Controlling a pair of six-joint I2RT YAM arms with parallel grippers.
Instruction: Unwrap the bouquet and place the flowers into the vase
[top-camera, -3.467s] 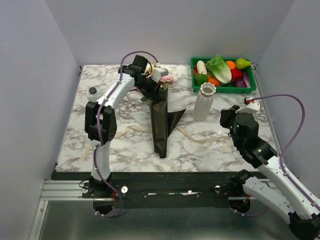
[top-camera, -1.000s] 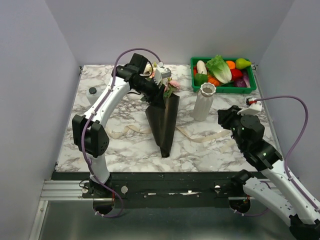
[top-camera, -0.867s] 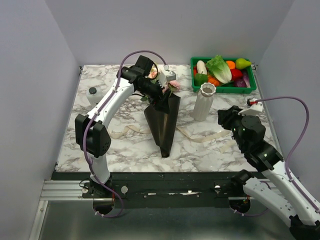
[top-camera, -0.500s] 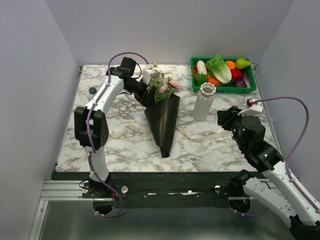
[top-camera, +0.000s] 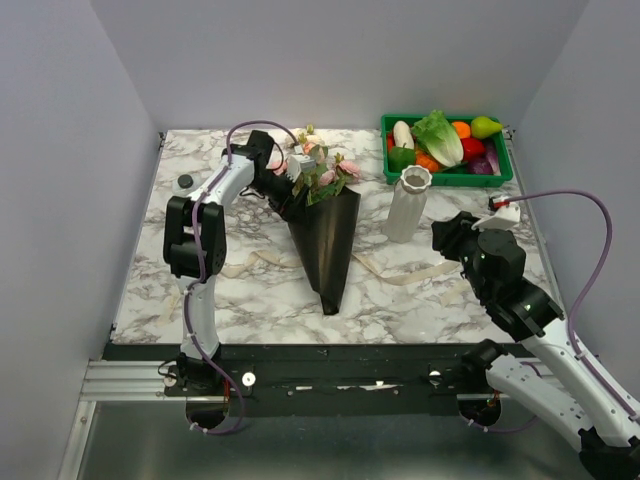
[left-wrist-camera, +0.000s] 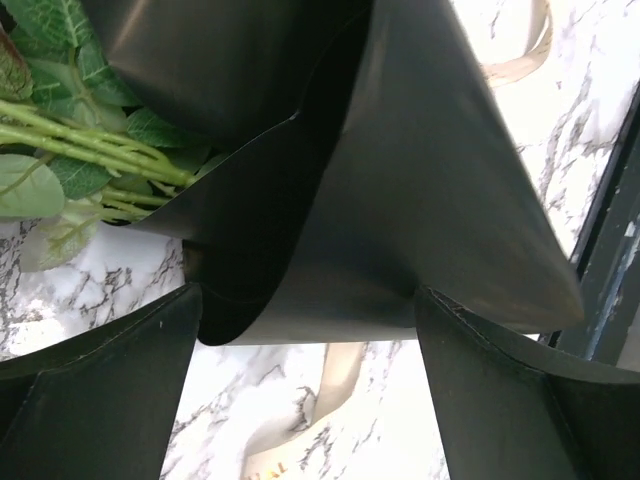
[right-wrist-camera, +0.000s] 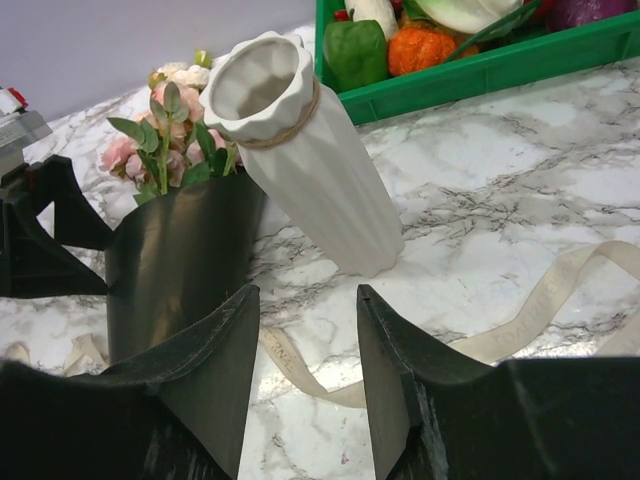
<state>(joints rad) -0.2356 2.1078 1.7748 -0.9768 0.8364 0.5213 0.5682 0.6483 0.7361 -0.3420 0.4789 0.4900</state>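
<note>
- Near the middle of the worktop the bouquet lies with its tip toward 6 o'clock and its flowers toward 12 o'clock.
- The vase stands near it, at 3 o'clock.
- The left hand is at 10 o'clock of the paper's mouth. Its fingers are wide apart, and the paper edge sits between them, not pinched.
- The right hand waits at 4 o'clock of the vase, fingers apart and holding nothing.
- I think the left hand should close on the paper only, not the stems, and pull slowly toward 9 o'clock.
- One second ago the left hand was over the paper's mouth; now it has backed toward 9 o'clock.
</note>
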